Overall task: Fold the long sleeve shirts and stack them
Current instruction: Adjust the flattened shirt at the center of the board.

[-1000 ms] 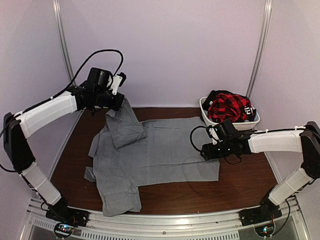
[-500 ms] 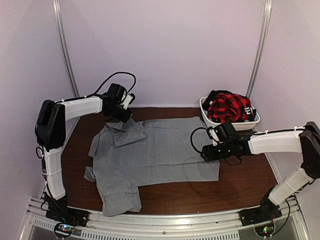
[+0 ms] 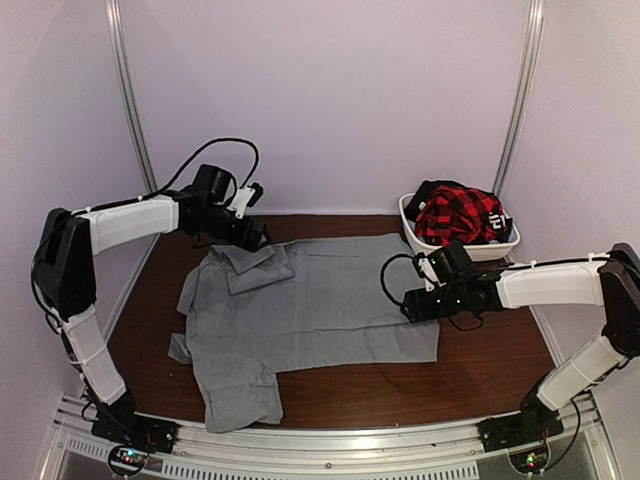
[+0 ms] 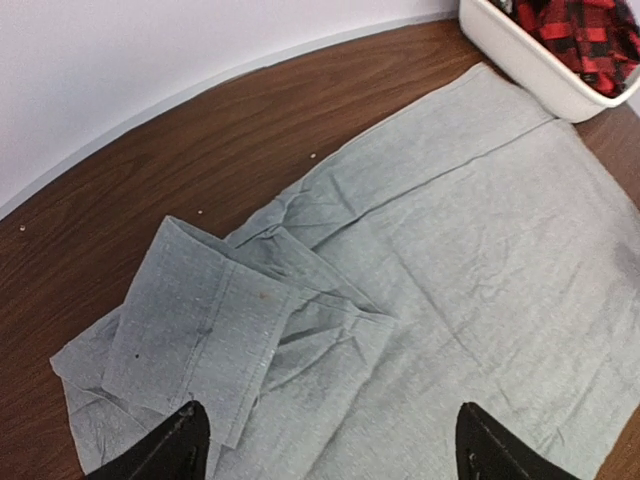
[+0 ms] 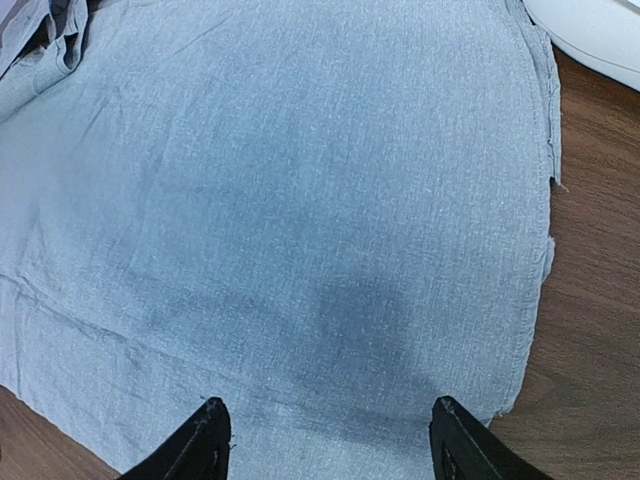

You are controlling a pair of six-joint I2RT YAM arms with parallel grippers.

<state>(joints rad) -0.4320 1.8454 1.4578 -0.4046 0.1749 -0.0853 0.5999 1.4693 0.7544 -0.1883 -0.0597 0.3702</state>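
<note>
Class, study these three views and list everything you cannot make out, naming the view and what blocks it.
1. Contents of the basket, top view: the red plaid garment covers whatever lies beneath it.
2. Basket, left wrist view: cut off by the top right corner.
3. Buttons and pocket of the grey shirt, top view: too small to tell.
4. Right tool, right wrist view: the bottom edge cuts off all but the fingertips, so contact with the shirt is unclear.
</note>
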